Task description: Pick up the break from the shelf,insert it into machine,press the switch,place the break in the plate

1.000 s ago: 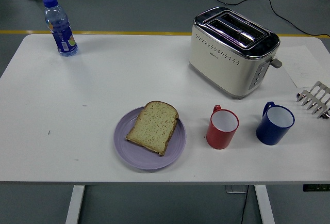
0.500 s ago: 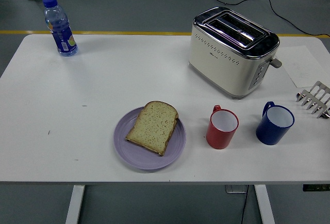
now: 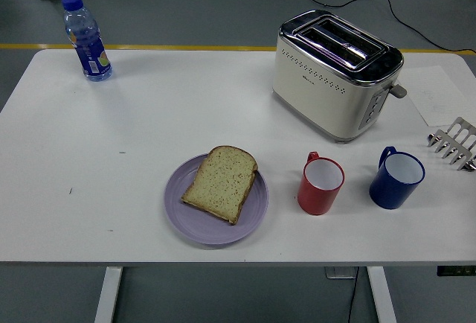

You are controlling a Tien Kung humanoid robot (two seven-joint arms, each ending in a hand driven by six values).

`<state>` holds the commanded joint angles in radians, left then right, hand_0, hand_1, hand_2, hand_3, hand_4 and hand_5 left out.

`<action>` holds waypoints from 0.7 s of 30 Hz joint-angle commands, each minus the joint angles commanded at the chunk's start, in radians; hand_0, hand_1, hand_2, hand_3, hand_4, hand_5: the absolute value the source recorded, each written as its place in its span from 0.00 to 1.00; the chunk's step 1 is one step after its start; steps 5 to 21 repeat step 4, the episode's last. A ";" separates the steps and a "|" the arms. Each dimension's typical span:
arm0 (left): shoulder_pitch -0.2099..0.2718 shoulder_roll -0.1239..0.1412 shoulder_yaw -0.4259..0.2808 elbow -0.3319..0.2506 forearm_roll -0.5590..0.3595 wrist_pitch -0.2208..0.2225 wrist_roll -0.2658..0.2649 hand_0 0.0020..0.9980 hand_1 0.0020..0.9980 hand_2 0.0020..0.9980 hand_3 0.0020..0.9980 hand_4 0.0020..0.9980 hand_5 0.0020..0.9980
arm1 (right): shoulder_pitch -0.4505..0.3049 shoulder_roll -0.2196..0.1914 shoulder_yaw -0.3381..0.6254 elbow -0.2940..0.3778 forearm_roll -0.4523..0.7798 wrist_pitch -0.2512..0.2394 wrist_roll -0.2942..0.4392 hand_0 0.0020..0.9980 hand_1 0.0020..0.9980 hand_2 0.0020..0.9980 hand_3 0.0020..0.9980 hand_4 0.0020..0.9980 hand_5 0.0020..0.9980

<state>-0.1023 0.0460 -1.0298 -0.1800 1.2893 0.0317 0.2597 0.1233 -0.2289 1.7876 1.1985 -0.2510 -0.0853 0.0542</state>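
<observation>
On the white table [image 3: 134, 129], near its front edge and a little left of the middle, we see the slice of bread [image 3: 222, 182] lying flat on the purple plate [image 3: 182, 219], one corner reaching out over the plate's right rim. Neither of our hands is in the picture, so we cannot tell whether their fingers are spread or curled. Compared with the frames from a second and half a second ago, we find nothing changed: bread, plate and everything around them sit just where they were. To us that reads as a task already at its end, with the bread delivered and our arms drawn back out of sight. The toaster [image 3: 335, 74] stands toward the far right, its slots empty as far as we can see and its lever [image 3: 399, 90] up at the right end. The metal rack [image 3: 454, 143] at the right edge holds no bread. Between toaster and front edge stand a red cup [image 3: 320, 184] and a blue cup [image 3: 396, 178], apart from each other, and a water bottle [image 3: 86, 38] stands at the far left corner.
</observation>
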 joint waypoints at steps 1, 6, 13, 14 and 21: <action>0.000 0.000 0.000 0.000 0.000 0.000 0.000 0.67 0.69 0.68 0.55 0.27 0.87 | 0.000 0.000 0.000 0.000 0.001 0.000 0.000 0.71 0.66 0.68 0.61 0.43 0.30; -0.001 0.000 0.001 0.000 -0.001 0.000 0.000 0.67 0.69 0.68 0.55 0.27 0.87 | 0.001 -0.001 0.002 0.000 0.002 -0.001 0.001 0.71 0.66 0.68 0.61 0.43 0.30; -0.001 0.000 0.001 0.000 -0.001 0.000 0.000 0.67 0.69 0.68 0.55 0.27 0.87 | 0.001 -0.001 0.002 0.000 0.002 -0.001 0.001 0.71 0.66 0.68 0.61 0.43 0.30; -0.001 0.000 0.001 0.000 -0.001 0.000 0.000 0.67 0.69 0.68 0.55 0.27 0.87 | 0.001 -0.001 0.002 0.000 0.002 -0.001 0.001 0.71 0.66 0.68 0.61 0.43 0.30; -0.001 0.000 0.001 0.000 -0.001 0.000 0.000 0.67 0.69 0.68 0.55 0.27 0.87 | 0.001 -0.001 0.002 0.000 0.002 -0.001 0.001 0.71 0.66 0.68 0.61 0.43 0.30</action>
